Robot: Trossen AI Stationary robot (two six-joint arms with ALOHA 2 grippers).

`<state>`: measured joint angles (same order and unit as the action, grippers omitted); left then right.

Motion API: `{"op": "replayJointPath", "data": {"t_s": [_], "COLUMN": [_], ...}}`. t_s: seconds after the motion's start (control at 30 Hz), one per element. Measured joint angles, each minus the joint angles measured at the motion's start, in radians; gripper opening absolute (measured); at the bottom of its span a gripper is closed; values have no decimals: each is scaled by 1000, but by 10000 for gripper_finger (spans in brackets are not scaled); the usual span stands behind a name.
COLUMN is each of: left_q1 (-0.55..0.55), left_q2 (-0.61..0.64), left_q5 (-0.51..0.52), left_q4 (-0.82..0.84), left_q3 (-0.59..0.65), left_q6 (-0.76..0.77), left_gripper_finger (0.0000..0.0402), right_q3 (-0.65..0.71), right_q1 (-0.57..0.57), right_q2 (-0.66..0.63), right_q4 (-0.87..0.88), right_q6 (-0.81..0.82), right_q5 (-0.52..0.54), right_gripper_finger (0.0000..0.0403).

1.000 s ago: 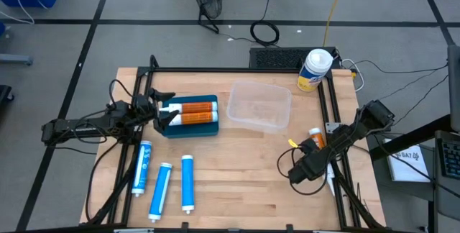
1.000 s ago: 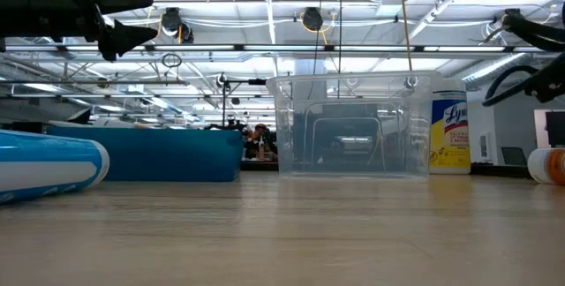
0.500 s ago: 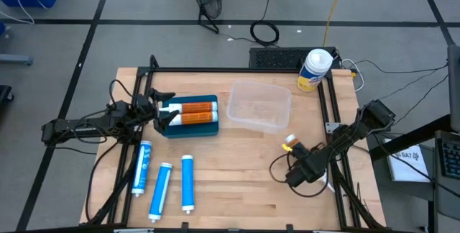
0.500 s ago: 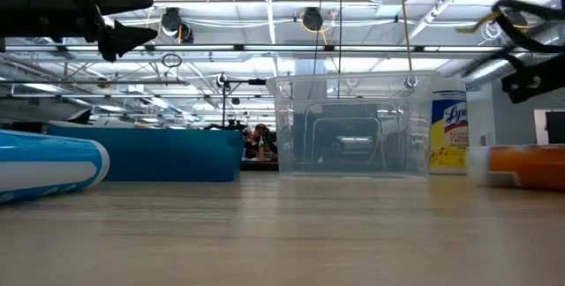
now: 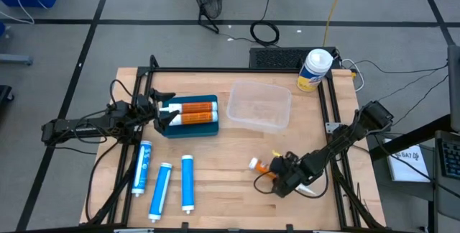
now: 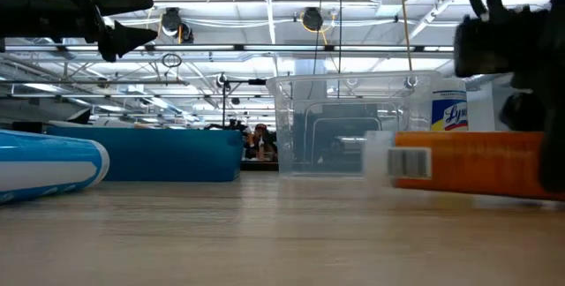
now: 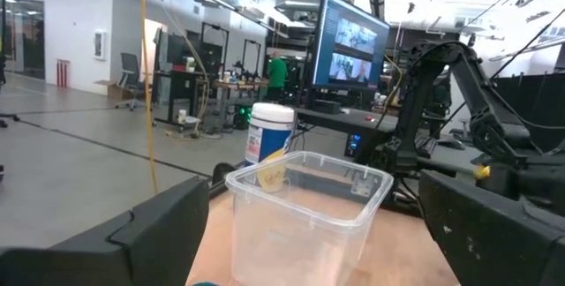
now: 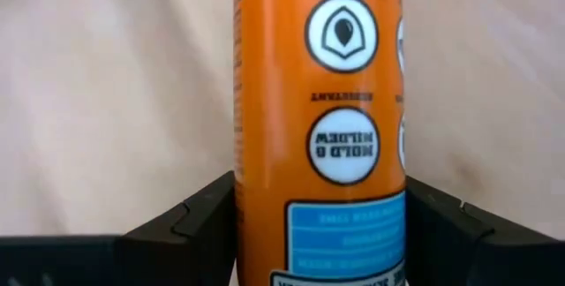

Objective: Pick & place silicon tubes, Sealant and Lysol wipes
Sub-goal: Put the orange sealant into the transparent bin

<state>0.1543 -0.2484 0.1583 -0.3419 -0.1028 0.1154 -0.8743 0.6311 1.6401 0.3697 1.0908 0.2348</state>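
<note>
Wooden tabletop (image 5: 237, 183) inside a black frame, workshop floor and cables beyond.

Right gripper (image 5: 277, 179) sits near the front right of the table, its fingers closed on an orange tube (image 5: 260, 166) held lying flat, white cap end pointing left. Right wrist view confirms it: the tube's body fills the gap between both dark fingers. Low view shows the tube just above the wood.

Left gripper (image 5: 162, 111) waits at the left end of a blue tray (image 5: 188, 128), fingers spread wide, nothing in them. Two more orange tubes (image 5: 192, 113) lie side by side in that tray. Three blue tubes (image 5: 165, 184) lie at the front left. Clear plastic tub (image 5: 259, 106) sits empty-looking at centre far; yellow wipes canister (image 5: 314, 70) stands upright at the far right corner.

Likely step: carrying the gripped tube toward the bare front of the table to lay it down. To do it well, keep it level, lower it gently to the wood, and release only once it is fully resting there.
</note>
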Motion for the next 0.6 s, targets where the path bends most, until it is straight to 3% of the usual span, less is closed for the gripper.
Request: {"op": "replayJointPath", "data": {"t_s": [0.2,0.33,0.6], "left_q1": [0,0,0], "left_q2": [0,0,0], "left_q5": [0,0,0], "left_q4": [1,1,5], "left_q3": [0,0,0], "left_q6": [0,0,1], "left_gripper_finger": [397,397,397], "right_q3": [-6,-7,-4], "right_q1": [-22,-48,-101], "right_q2": [98,169,174], "right_q4": [-157,-300,-559], "right_q6": [-187,-336,-609], "right_q5": [30,107,94], "right_gripper_finger": [237,235,203]}}
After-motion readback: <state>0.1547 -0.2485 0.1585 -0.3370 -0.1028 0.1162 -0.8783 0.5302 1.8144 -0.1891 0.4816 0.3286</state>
